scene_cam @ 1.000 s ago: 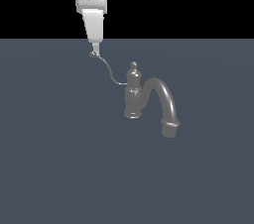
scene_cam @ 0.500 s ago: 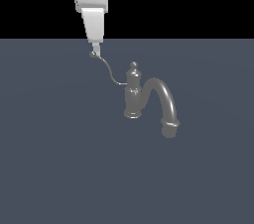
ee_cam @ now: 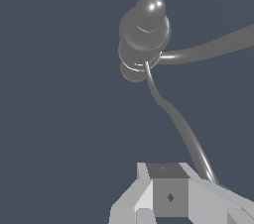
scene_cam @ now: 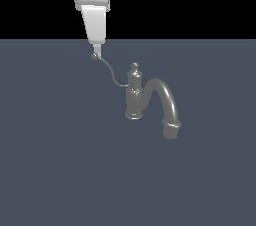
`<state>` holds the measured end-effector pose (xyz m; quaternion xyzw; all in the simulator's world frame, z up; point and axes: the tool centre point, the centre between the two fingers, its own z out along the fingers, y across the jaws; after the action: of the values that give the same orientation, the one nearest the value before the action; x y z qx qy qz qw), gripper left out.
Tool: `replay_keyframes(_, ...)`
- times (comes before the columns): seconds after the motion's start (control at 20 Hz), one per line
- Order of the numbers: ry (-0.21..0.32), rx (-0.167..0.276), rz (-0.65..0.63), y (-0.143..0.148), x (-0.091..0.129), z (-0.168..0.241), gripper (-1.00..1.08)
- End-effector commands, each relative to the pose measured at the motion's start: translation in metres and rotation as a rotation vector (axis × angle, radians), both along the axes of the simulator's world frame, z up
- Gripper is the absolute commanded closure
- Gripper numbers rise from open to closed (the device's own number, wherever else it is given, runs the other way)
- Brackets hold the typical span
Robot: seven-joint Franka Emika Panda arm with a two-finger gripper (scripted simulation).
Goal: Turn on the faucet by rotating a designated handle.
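Faucet (scene_cam: 136, 95): dark glossy metal, turned post, thick arched spout toward 4 o'clock, standing mid-counter (scene_cam: 60, 170). Arm cut off at frame top. Pincer (scene_cam: 96, 50) at 11 o'clock of post, fingers merged in exterior view; grip state cannot be told. Handle (scene_cam: 111, 73): thin S-curve, ball tip touching pincer.

Open floor (scene_cam: 60, 170) rings the faucet (scene_cam: 134, 95); only its spout (scene_cam: 165, 102) and handle (scene_cam: 111, 72) block a hand.

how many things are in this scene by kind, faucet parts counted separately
dark grey upright turned faucet post with knob finial: 1
thick dark grey arched metal spout: 1
thin S-curved grey metal lever handle with ball tip: 1
white robot gripper: 1
flat slate-grey surface: 1
total: 5
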<state>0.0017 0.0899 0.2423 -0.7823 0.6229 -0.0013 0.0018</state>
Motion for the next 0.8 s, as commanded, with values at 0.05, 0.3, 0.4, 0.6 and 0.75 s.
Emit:
replay_keyframes(0.05,0.005,-0.002,0.000,-0.003,-0.012,0.000,1.08)
replay_keyframes(0.3,0.004,-0.002,-0.001,-0.007,-0.027,0.000,1.08)
replay_keyframes(0.4,0.004,-0.002,-0.001,-0.009,-0.033,0.000,1.08)
replay_keyframes(0.6,0.004,-0.002,-0.001,-0.011,-0.044,0.000,1.08)
replay_keyframes(0.75,-0.005,0.000,-0.009,-0.018,-0.039,0.002,1.08)
